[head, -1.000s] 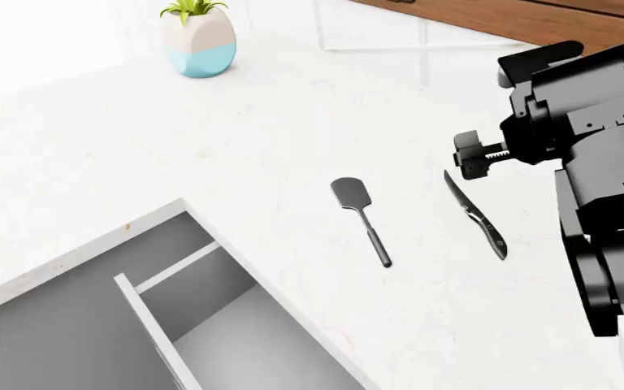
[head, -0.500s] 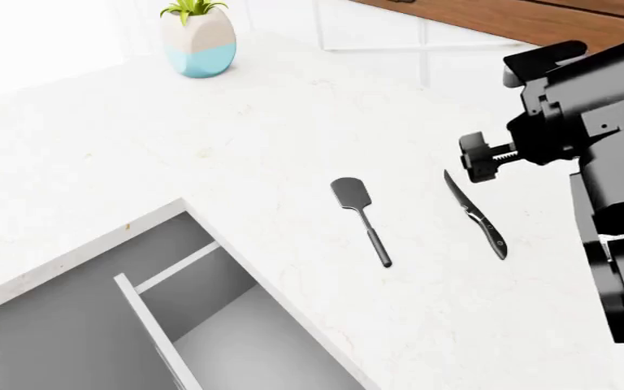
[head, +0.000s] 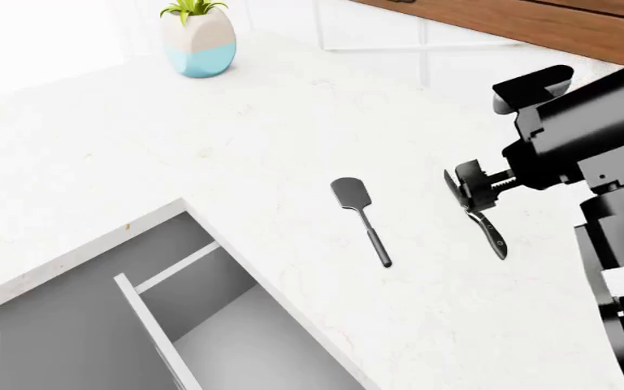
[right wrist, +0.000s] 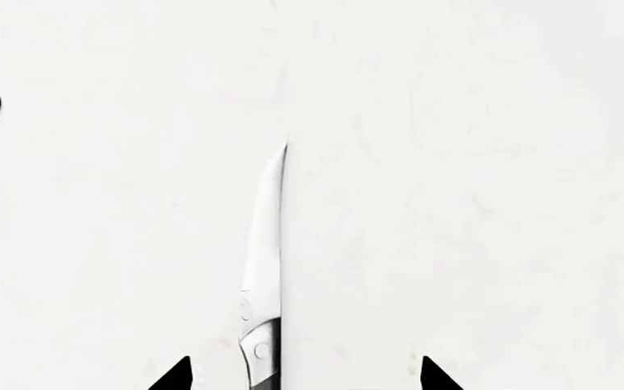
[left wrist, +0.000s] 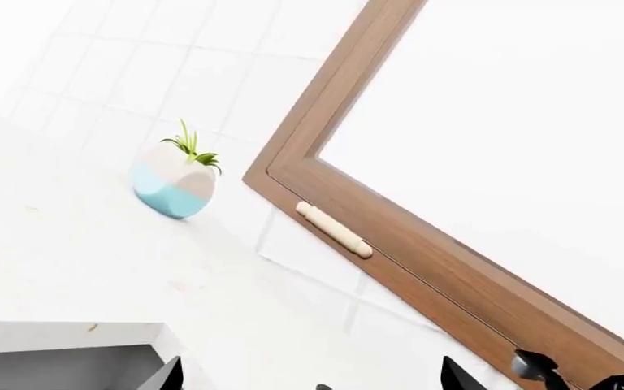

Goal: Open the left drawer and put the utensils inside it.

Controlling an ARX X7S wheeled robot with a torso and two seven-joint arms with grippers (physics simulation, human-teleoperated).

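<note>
Head view gave me, from left to right, the left drawer [head: 198, 325] pulled open below the counter [head: 127, 146], a potted plant [head: 197, 36] far back, then the spatula [head: 360, 208] and knife [head: 479, 218] lying apart. My right gripper [head: 468, 187] hung over the knife blade, nothing blocking it. Only the right wrist view showed its fingertips [right wrist: 173, 378] spread, empty, either side of the knife [right wrist: 261, 284]. The left gripper [left wrist: 312, 382] also looked parted.

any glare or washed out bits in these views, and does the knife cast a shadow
Head view: counter nearly blown out, knife and spatula stay sharp with almost no shadow. Right wrist view: knife crisp on flat white. Left wrist view: window pane pure white.
</note>
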